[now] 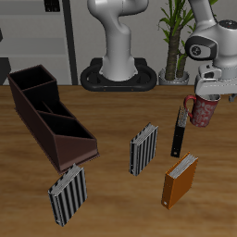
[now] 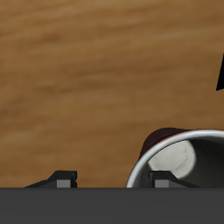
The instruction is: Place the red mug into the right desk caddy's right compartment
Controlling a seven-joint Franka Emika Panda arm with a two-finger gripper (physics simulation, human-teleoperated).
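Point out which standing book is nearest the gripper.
The black book, closest to the gripper at the red mug; both striped grey-white books stand farther off, toward the caddy.

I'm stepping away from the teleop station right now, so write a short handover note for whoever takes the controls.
Gripper: open, with the red mug's rim between its fingers and the mug still standing on the table, far from the caddy.
Right desk caddy: on the table at the opposite side, nothing visible in its cells.
Done: gripper brought to the mug.
Left: grasp the mug, lift it, carry it across, above the standing striped books, lower it into the right compartment, probably the large end cell farthest from the table's front edge, and release.
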